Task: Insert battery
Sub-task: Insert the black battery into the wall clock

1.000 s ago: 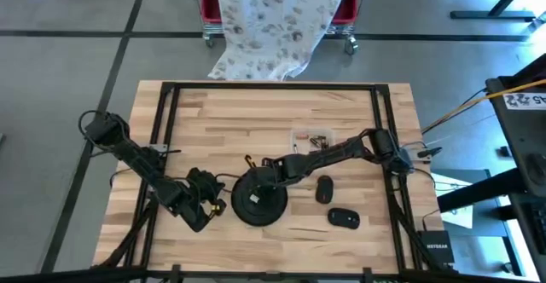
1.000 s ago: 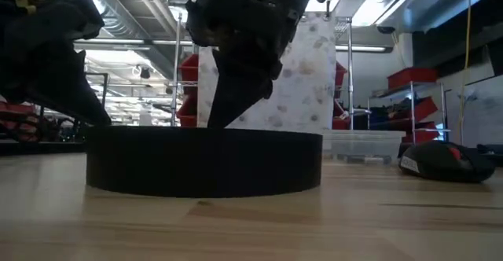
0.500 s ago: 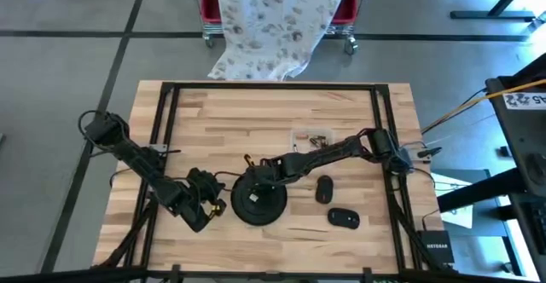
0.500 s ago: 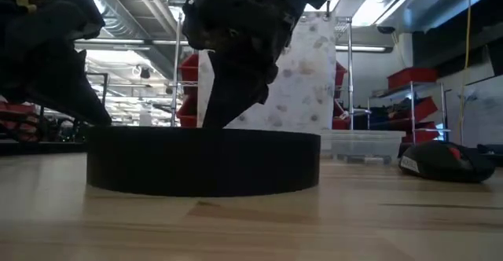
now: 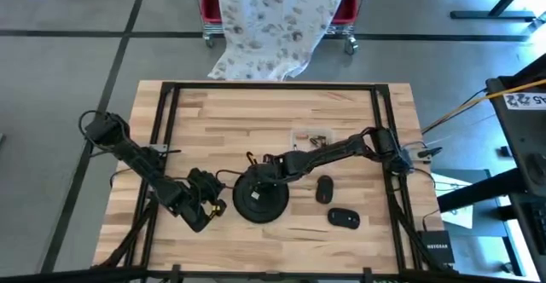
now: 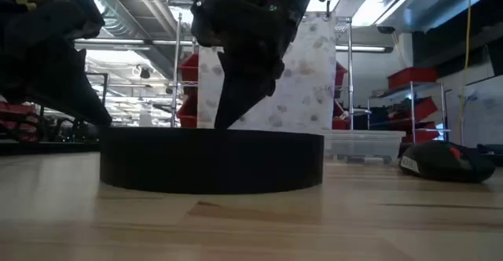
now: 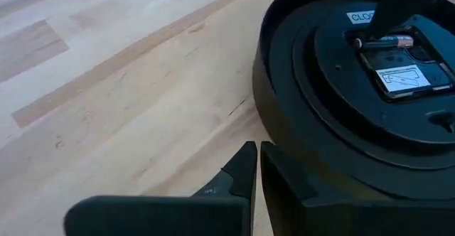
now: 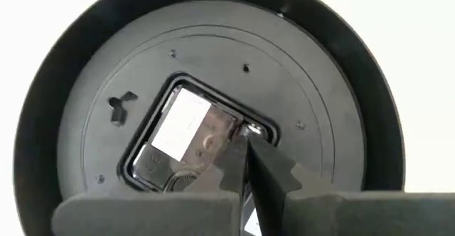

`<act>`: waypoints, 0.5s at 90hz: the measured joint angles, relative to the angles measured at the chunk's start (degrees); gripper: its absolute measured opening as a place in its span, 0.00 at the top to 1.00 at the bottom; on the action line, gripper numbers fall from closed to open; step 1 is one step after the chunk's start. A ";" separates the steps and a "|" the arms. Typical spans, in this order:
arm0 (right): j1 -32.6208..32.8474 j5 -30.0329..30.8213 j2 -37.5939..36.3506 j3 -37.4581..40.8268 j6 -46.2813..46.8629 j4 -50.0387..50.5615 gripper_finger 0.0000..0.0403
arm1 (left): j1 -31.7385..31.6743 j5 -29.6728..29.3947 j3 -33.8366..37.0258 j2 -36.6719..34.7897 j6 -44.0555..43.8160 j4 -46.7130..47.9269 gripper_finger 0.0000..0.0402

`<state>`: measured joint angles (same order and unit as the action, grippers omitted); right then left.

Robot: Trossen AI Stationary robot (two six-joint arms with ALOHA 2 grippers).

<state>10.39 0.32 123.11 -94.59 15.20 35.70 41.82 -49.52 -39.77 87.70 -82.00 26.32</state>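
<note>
A round black clock [image 5: 258, 199] lies face down on the table, close to its middle, slightly toward the front edge. Its back shows concentric raised rings and, at the centre, a square movement housing [image 8: 192, 136] with a white label. A battery [image 7: 384, 43], silvery with a copper-coloured end, lies flat in the slot along one edge of that housing, just beside the label.

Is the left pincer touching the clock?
Touching. The left wrist view shows the shut left pincer right against the clock rim.
</note>
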 joint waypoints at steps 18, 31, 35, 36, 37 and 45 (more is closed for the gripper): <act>0.02 -0.13 0.05 -0.02 0.03 0.09 1.00 | 0.00 -0.01 0.02 0.00 0.14 0.00 0.99; -0.04 -0.19 1.17 -0.30 0.07 -0.25 1.00 | 0.02 -0.03 0.00 -0.02 0.15 -0.02 0.99; -0.04 -0.15 1.34 -0.36 0.07 -0.59 1.00 | 0.02 0.02 0.00 0.00 0.16 -0.06 0.99; -0.04 -0.15 1.35 -0.37 0.07 -0.57 1.00 | 0.02 0.02 0.00 0.00 0.16 -0.03 0.99; -0.05 -0.16 1.37 -0.37 0.07 -0.57 1.00 | 0.01 0.02 0.00 0.00 0.16 -0.01 0.99; -0.32 -0.50 1.78 -0.43 0.23 -0.59 1.00 | 0.01 -0.02 0.00 0.00 0.16 -0.09 0.99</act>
<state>10.07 -0.18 124.89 -95.01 15.44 35.11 41.83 -49.53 -39.77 87.70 -81.84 26.23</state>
